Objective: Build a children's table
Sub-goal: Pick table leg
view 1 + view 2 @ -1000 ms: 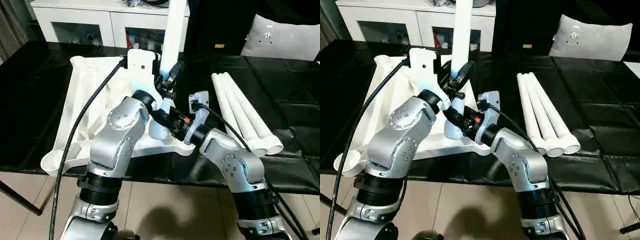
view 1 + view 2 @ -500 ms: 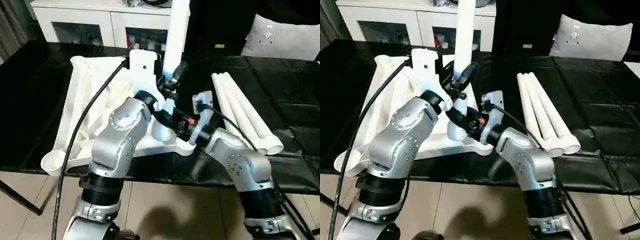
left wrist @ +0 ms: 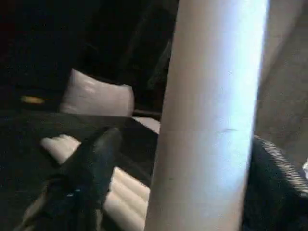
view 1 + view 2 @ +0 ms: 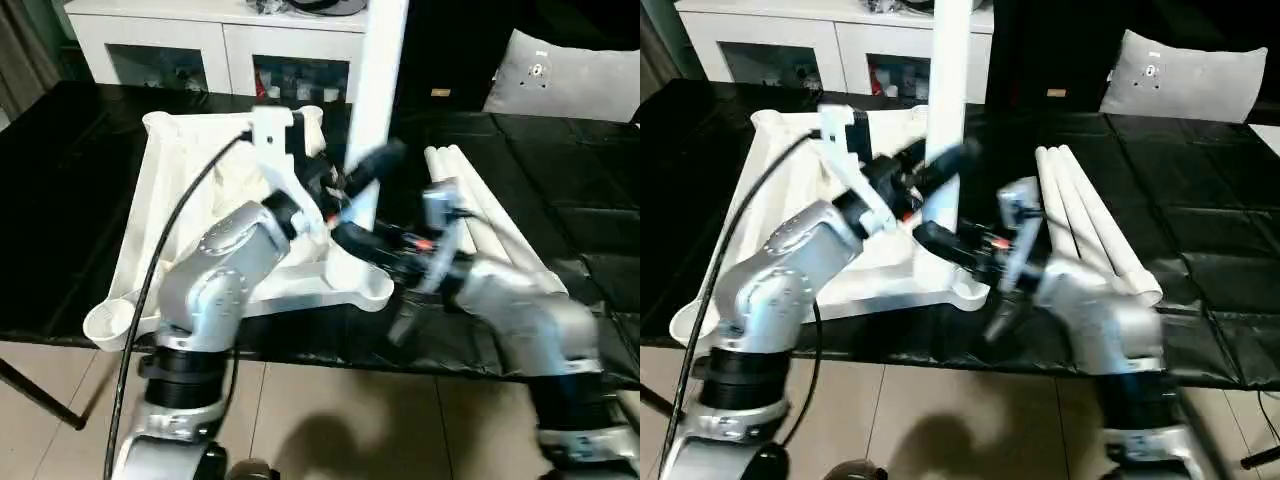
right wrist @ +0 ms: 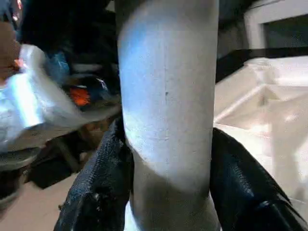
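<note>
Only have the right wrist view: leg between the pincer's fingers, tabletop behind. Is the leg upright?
Observer: Yes. The leg stands upright by the tabletop's near right corner; its base shows below the right pincer.
Operator: Where's the left pincer?
Observer: The left pincer is at the leg too, above the right pincer; can't tell whether it grips.
Operator: Spare legs?
Observer: Three spare legs lie side by side on the black table, right of the tabletop.
</note>
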Controlling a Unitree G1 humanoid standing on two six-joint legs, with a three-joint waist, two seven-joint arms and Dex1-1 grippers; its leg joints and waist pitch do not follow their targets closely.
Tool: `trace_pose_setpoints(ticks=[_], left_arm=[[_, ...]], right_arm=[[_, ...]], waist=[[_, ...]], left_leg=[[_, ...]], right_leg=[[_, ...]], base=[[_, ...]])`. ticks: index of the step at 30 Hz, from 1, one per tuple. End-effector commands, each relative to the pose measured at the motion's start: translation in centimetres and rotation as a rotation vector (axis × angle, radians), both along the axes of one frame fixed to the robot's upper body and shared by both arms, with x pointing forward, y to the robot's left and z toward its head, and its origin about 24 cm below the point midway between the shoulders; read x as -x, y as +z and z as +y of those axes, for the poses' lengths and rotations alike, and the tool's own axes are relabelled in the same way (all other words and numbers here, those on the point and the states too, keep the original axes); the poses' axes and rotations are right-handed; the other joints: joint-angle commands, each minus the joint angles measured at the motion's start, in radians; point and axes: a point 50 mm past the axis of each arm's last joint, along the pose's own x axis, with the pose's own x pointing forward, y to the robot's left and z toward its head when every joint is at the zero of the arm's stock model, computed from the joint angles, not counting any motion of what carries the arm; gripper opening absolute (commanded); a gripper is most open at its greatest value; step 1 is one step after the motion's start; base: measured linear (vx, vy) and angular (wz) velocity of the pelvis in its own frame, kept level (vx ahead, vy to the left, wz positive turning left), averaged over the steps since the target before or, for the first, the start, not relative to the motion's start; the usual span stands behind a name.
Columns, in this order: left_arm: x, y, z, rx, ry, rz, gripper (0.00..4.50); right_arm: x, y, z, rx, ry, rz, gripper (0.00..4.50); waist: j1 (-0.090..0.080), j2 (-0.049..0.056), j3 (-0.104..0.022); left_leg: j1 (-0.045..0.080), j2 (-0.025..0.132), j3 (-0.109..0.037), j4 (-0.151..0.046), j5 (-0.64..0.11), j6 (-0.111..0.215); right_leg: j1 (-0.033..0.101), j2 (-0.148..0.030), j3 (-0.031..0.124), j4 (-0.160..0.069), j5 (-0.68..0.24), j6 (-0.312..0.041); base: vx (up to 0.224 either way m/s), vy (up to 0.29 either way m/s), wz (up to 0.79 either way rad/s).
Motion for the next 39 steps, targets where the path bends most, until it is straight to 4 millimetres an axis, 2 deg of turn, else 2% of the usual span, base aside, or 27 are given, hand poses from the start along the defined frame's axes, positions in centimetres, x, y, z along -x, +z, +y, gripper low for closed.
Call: trace_pose_setpoints(ticks=[1, 4, 7, 10, 12, 14, 16, 17, 22, 28, 34, 38, 39], left_arm=[[0.6, 0.5, 0.1, 0.032, -0.063, -0.010, 4.09], [0.1, 1.1, 0.6, 0.117, -0.101, 0.019, 4.29], [-0.1, 1.6, 0.9, 0.174, -0.123, 0.029, 4.29], [-0.3, 1.9, 1.4, 0.225, -0.144, 0.038, 3.96], [-0.3, 1.7, 1.5, 0.206, -0.162, 0.037, 3.89], [-0.2, 1.5, 1.4, 0.193, -0.175, 0.035, 3.62], [-0.1, 1.3, 1.3, 0.192, -0.179, 0.035, 3.52], [-0.1, 1.1, 1.3, 0.193, -0.179, 0.041, 3.31], [-0.3, 0.7, 1.4, 0.200, -0.175, 0.057, 2.91], [-0.4, 0.6, 1.5, 0.216, -0.173, 0.065, 2.61], [-0.5, 0.5, 1.6, 0.232, -0.160, 0.075, 1.99], [-0.5, 0.4, 1.7, 0.232, -0.145, 0.083, 1.92], [-0.7, 0.3, 1.8, 0.233, -0.126, 0.090, 1.90]], right_arm=[[0.6, 0.6, 0.0, -0.020, 0.064, -0.023, 1.89], [1.2, 0.7, -0.3, -0.025, 0.131, -0.016, 1.89], [1.3, 0.7, -0.5, -0.024, 0.146, -0.012, 1.89], [1.4, 0.7, -0.7, -0.028, 0.155, -0.009, 1.89], [1.5, 0.7, -0.7, -0.031, 0.166, -0.007, 1.89], [1.4, 0.7, -0.7, -0.031, 0.163, -0.007, 1.89], [1.4, 0.6, -0.8, -0.031, 0.157, -0.007, 1.89], [1.4, 0.6, -0.7, -0.032, 0.153, -0.007, 1.89], [1.3, 0.6, -0.7, -0.037, 0.148, -0.008, 1.89], [1.1, 0.6, -0.6, -0.032, 0.131, -0.008, 1.89], [0.9, 0.5, -0.7, -0.024, 0.098, -0.012, 1.89], [0.4, 0.4, -0.7, -0.009, 0.047, -0.013, 1.89], [0.1, 0.4, -0.7, -0.013, 0.025, -0.011, 2.24]], waist=[[0.003, -0.010, -0.069], [0.003, -0.011, -0.068], [0.004, -0.011, -0.068], [0.004, -0.010, -0.068], [0.004, -0.009, -0.069], [0.005, -0.007, -0.070], [0.004, -0.008, -0.069], [0.004, -0.006, -0.070], [0.004, -0.007, -0.069], [0.004, -0.007, -0.070], [0.004, -0.006, -0.070], [0.003, -0.004, -0.070], [0.003, -0.005, -0.071]], left_leg=[[0.012, 0.059, -0.014, -0.055, -0.048, 0.040], [0.011, 0.058, -0.014, -0.053, -0.051, 0.042], [0.013, 0.059, -0.014, -0.054, -0.061, 0.037], [0.013, 0.058, -0.015, -0.054, -0.061, 0.036], [0.013, 0.060, -0.015, -0.054, -0.058, 0.037], [0.013, 0.060, -0.016, -0.054, -0.053, 0.038], [0.013, 0.061, -0.016, -0.055, -0.053, 0.037], [0.013, 0.061, -0.016, -0.055, -0.054, 0.034], [0.013, 0.061, -0.016, -0.055, -0.060, 0.031], [0.014, 0.061, -0.016, -0.055, -0.054, 0.030], [0.014, 0.061, -0.016, -0.056, -0.059, 0.028], [0.014, 0.062, -0.016, -0.056, -0.061, 0.025], [0.014, 0.062, -0.017, -0.056, -0.059, 0.024]], right_leg=[[0.051, -0.108, 0.043, -0.071, 0.011, -0.186], [0.051, -0.107, 0.042, -0.073, -0.008, -0.191], [0.050, -0.106, 0.042, -0.077, -0.045, -0.187], [0.047, -0.105, 0.042, -0.077, -0.048, -0.185], [0.048, -0.106, 0.042, -0.076, -0.042, -0.183], [0.048, -0.107, 0.042, -0.075, -0.031, -0.180], [0.048, -0.107, 0.042, -0.076, -0.032, -0.180], [0.048, -0.107, 0.042, -0.075, -0.031, -0.181], [0.049, -0.107, 0.043, -0.076, -0.032, -0.183], [0.049, -0.107, 0.042, -0.074, -0.025, -0.183], [0.049, -0.107, 0.042, -0.075, -0.027, -0.185], [0.048, -0.107, 0.042, -0.074, -0.021, -0.185], [0.048, -0.107, 0.042, -0.073, -0.017, -0.186]], base=[[0.000, 0.000, 0.00], [0.000, 0.000, 0.00], [0.000, 0.000, 0.00], [0.000, 0.000, 0.00], [0.000, 0.000, 0.00], [0.000, 0.000, 0.00], [0.000, 0.000, 0.00], [0.000, 0.000, 0.00], [0.000, 0.000, 0.00], [0.000, 0.000, 0.00], [0.000, 0.000, 0.00], [0.000, 0.000, 0.00], [0.000, 0.000, 0.00]])
